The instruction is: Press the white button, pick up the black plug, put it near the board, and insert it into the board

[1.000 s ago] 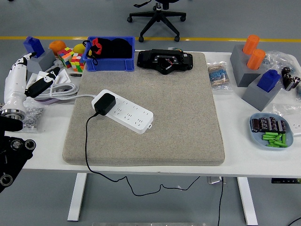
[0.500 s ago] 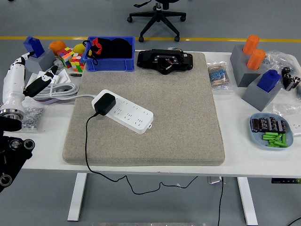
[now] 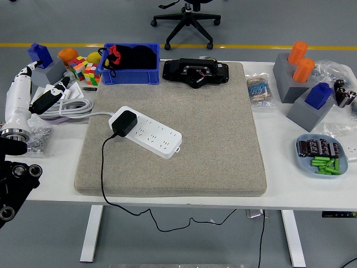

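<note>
The white power strip (image 3: pixel 149 134) lies slantwise on the grey mat (image 3: pixel 212 123), left of its middle. The black plug (image 3: pixel 124 123) sits in the strip's left end; its black cord (image 3: pixel 102 167) runs down over the mat's front edge and off the table. My left hand (image 3: pixel 51 95) is at the table's left edge, away from the strip, above a coiled white cable (image 3: pixel 70 109). Its fingers are stretched out and hold nothing. My right arm is out of view.
A blue bin (image 3: pixel 131 64) with black items and a black device (image 3: pixel 195 71) stand at the back. Coloured cubes (image 3: pixel 83 70) are at the back left. Grey blocks with orange and blue pieces (image 3: pixel 304 84) and a plate of small parts (image 3: pixel 322 155) are at the right.
My left hand has stayed in nearly the same place. The plug and the strip have not moved.
</note>
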{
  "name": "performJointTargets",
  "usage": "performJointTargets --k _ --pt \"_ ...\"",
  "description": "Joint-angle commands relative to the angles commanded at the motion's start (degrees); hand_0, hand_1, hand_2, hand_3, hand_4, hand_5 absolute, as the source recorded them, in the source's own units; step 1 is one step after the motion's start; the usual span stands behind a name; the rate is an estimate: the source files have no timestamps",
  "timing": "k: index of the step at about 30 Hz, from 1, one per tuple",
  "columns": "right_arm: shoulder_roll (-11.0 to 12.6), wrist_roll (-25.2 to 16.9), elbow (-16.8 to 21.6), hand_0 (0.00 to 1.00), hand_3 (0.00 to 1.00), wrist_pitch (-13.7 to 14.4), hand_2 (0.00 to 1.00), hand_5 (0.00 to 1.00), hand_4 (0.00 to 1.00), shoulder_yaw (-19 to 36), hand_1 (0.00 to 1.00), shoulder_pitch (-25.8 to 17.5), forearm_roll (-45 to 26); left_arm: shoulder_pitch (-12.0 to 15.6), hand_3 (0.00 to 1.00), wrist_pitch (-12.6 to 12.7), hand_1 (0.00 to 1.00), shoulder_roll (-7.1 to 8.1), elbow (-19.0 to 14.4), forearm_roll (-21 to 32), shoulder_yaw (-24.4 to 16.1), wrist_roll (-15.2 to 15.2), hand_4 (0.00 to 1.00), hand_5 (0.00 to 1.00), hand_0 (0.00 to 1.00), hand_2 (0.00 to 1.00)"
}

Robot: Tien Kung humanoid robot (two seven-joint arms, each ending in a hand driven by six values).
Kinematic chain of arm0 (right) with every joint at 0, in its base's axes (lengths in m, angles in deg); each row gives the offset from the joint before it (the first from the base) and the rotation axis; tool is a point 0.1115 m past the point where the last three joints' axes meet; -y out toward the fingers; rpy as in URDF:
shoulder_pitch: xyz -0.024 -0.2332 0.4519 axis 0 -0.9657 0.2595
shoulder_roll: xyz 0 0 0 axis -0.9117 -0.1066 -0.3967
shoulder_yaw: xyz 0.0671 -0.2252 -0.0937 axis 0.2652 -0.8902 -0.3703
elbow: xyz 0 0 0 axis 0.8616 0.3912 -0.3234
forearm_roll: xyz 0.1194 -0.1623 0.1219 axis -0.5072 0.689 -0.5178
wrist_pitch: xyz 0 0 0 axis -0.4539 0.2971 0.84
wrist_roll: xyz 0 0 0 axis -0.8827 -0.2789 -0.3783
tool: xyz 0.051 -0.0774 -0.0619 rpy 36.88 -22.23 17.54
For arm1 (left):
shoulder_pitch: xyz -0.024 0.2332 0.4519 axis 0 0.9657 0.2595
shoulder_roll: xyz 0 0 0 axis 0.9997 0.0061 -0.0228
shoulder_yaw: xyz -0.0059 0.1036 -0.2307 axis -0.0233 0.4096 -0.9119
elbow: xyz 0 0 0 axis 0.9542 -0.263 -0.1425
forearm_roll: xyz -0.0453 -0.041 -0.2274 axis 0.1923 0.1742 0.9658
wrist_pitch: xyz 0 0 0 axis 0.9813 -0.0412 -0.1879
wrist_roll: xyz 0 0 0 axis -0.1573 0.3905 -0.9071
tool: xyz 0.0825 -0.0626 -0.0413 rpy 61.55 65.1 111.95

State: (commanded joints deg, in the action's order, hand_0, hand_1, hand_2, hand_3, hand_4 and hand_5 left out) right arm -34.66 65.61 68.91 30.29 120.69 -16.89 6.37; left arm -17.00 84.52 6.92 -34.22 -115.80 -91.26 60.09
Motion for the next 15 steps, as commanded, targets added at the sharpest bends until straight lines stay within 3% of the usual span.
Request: performJointTargets --k 15 --pt "0.04 0.00 0.01 0.613 0.581 0.01 0.573 0.394 0.648 0.12 0.575 0.11 0.04 -0.08 0.906 -0.15 0.998 -0.07 -0.12 -0.06 -0.27 0.10 0.874 0.757 0.998 0.976"
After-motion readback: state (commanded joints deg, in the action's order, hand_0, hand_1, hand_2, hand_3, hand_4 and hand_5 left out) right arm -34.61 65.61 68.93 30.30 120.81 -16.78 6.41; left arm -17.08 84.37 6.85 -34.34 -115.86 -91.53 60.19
